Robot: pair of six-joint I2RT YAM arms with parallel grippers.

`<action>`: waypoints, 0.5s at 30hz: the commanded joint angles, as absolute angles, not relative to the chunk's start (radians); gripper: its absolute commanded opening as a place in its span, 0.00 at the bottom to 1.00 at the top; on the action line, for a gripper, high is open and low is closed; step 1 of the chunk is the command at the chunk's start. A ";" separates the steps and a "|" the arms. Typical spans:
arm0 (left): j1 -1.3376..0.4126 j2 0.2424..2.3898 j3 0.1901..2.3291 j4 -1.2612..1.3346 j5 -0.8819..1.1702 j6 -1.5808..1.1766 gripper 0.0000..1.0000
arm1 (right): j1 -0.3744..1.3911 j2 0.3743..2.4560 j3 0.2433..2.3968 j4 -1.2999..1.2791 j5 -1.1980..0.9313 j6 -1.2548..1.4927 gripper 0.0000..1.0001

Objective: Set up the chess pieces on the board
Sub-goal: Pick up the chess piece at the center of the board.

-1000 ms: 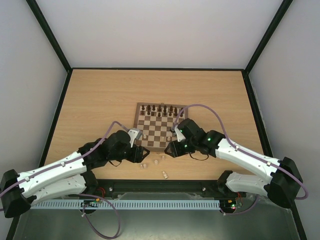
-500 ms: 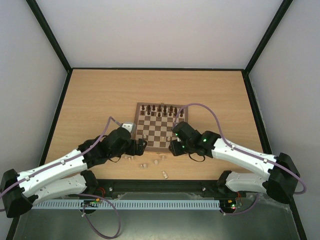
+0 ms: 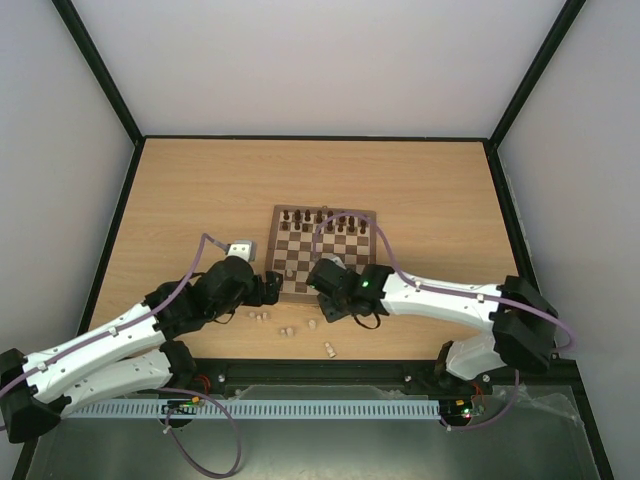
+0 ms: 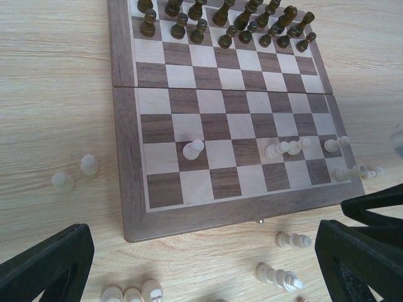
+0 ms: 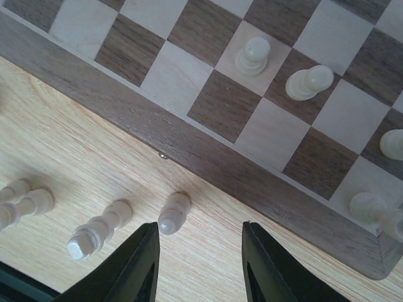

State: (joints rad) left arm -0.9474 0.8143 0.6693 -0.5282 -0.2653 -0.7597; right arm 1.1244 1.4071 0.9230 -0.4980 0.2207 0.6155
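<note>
1. Ranked along the far two rows of the board (image 4: 123, 157): dark pieces (image 4: 220, 19), likely already in their home places.
2. Scattered over the near rows: a few pale pieces (image 4: 193, 150), all upright, apparently not yet sorted.
3. Strewn on the tabletop (image 4: 50, 94) just off the near border: stray pieces (image 4: 293, 240), presumably awaiting pick-up.
4. Right pincer (image 5: 200, 251) spread and empty, poised over a standing pawn (image 5: 173, 212) beside the border, probably lined up to grab it.
5. Left pincer (image 4: 204, 251) spread wide, empty, back over the near edge, seemingly to leave room.
6. No brand, label or writing readable anywhere.
</note>
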 commanded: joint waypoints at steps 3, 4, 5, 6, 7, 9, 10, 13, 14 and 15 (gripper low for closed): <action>-0.939 0.819 0.691 -0.541 -0.278 -0.766 0.99 | 1.162 1.500 0.961 -0.562 0.256 0.631 0.36; -0.939 0.818 0.690 -0.541 -0.277 -0.765 0.99 | 1.165 1.509 0.961 -0.558 0.254 0.631 0.36; -0.939 0.815 0.689 -0.540 -0.276 -0.766 0.99 | 1.167 1.515 0.962 -0.555 0.252 0.630 0.36; -0.940 0.815 0.689 -0.540 -0.275 -0.766 0.99 | 1.167 1.521 0.961 -0.551 0.250 0.630 0.36; -0.939 0.815 0.688 -0.540 -0.275 -0.766 0.99 | 1.167 1.526 0.961 -0.549 0.245 0.631 0.36; -0.939 0.815 0.688 -0.538 -0.275 -0.766 0.99 | 1.169 1.533 0.958 -0.540 0.238 0.630 0.35; -0.939 0.816 0.688 -0.538 -0.275 -0.765 0.99 | 1.170 1.536 0.957 -0.537 0.230 0.629 0.35; -0.939 0.818 0.687 -0.536 -0.275 -0.765 0.99 | 1.173 1.546 0.954 -0.527 0.224 0.627 0.35; -0.939 0.820 0.687 -0.536 -0.273 -0.764 0.99 | 1.173 1.550 0.955 -0.524 0.222 0.625 0.35; -0.939 0.821 0.687 -0.537 -0.273 -0.764 0.99 | 1.173 1.554 0.955 -0.521 0.219 0.624 0.35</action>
State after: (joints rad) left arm -0.9474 0.8181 0.6693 -0.5308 -0.2657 -0.7635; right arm 1.1610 1.5288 0.9401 -0.4992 0.2249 0.6178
